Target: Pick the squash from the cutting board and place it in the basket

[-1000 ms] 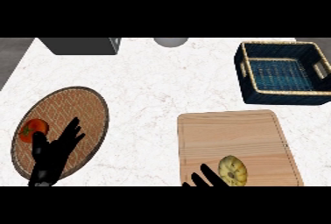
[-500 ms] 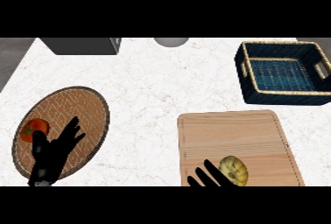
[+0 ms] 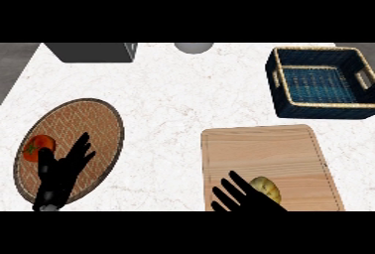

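Nearest, right hand (image 3: 245, 201) with fingers spread, touching the squash (image 3: 265, 188) on the cutting board (image 3: 267, 151), left hand (image 3: 62, 171) resting open over a woven mat (image 3: 88, 124) beside a tomato (image 3: 38, 148), basket (image 3: 322, 82) far right.

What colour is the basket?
Dark blue with a tan rim, seen in the head view.

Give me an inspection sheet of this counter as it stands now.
Surface: white marbled counter.
Job's things: squash on the cutting board, near its lower edge; basket at upper right, nothing seen inside.
Clutter: tomato on round woven mat; grey box; grey round object.
Hands: left hand open over the mat; right hand open beside the squash.
Cables: nothing seen.
Surroundings: grey floor past the counter's edges.
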Action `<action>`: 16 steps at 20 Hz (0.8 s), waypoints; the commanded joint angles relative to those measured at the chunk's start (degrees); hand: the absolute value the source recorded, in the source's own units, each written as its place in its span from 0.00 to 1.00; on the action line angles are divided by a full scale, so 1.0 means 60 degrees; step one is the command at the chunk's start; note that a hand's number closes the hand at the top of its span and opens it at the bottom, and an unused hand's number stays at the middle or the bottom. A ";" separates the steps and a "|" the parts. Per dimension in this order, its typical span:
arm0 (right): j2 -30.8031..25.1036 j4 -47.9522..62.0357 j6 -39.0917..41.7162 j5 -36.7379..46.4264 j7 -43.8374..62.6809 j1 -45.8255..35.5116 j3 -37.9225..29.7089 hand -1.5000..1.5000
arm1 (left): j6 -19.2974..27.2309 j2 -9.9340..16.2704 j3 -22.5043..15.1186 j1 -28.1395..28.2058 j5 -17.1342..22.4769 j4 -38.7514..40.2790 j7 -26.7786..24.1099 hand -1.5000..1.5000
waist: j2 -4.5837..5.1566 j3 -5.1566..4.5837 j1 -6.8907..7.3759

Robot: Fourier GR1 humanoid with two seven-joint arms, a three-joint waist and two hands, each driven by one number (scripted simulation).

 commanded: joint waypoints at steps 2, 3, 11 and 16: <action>-0.0292 0.0809 -0.0923 0.0534 -0.0973 0.0330 -0.0176 0.00 | -0.0098 0.0006 -0.0145 0.0948 -0.0135 -0.0246 0.0200 0.50 | 0.0058 -0.0109 0.0042; 0.0047 0.0325 -0.0393 0.0794 -0.0536 0.0529 0.0182 0.00 | 0.0101 -0.0460 -0.0127 0.0434 -0.0356 0.0701 -0.0324 0.50 | 0.0058 -0.0120 -0.0057; 0.0176 0.1916 -0.0586 0.1878 -0.1169 0.0284 0.0101 0.00 | 0.0004 -0.0329 -0.0110 0.0412 -0.0380 -0.0096 0.0603 0.50 | 0.0052 -0.0117 -0.0017; 0.0358 0.2472 -0.0746 0.1933 -0.1555 0.0364 -0.0442 0.00 | -0.0016 -0.0504 -0.0012 0.0426 -0.0456 0.0190 0.0542 0.50 | 0.0061 -0.0118 -0.0024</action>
